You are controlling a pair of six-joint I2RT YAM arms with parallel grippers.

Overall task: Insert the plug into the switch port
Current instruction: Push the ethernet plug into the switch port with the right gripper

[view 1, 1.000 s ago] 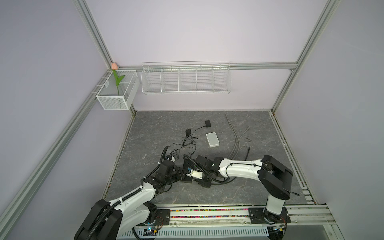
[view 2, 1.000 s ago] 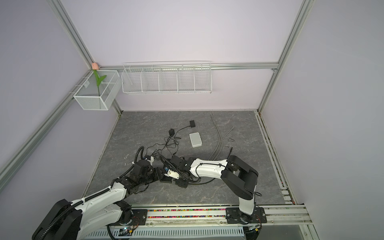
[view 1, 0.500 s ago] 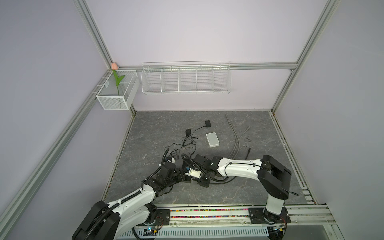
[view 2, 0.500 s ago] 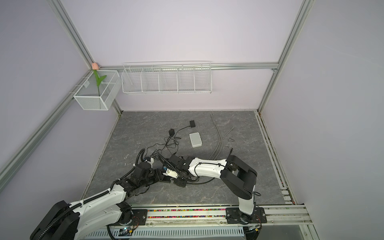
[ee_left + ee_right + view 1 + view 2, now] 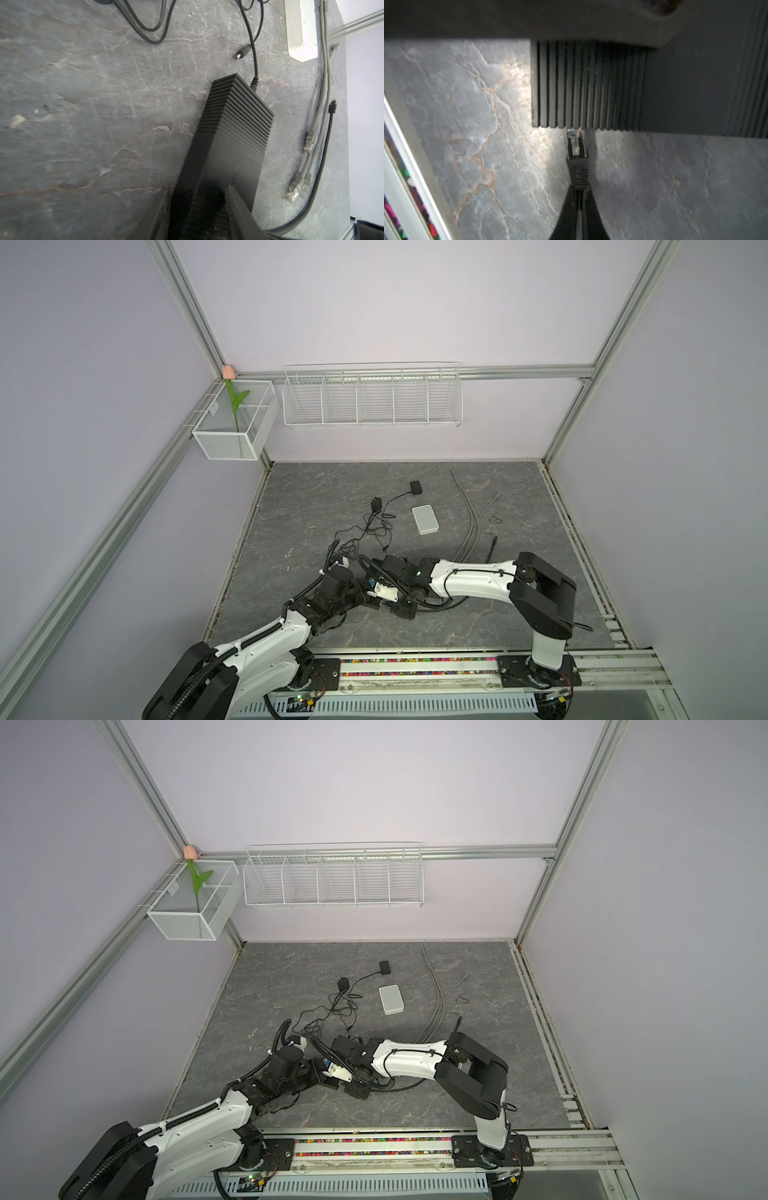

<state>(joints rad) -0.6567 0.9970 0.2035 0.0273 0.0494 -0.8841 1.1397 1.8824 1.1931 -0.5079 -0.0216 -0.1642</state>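
Two grippers meet low over the front middle of the table [image 5: 519,614] in both top views, the arms reaching in from either side.

Right gripper [image 5: 579,193] is closed, its fingers [image 5: 566,209] pinching the black boot just behind the plug [image 5: 575,149]. That plug points at the switch [image 5: 587,89]. Its clear tip touches the ribbed edge and nearly all of its body is outside. The port face is hidden, so whether the tip has entered a port cannot be told.

Left gripper [image 5: 197,199] clamps the switch by one end, with a finger [image 5: 241,209] on each side.

A thin black lead [image 5: 253,52] runs from the switch's far end. Near it lies a loose barrel plug [image 5: 242,54], and further off a white box [image 5: 299,29]. Grey cables [image 5: 309,139] with clear ends lie beside the switch, apart from it. From above, the white box sits mid-table, well apart from both arms.
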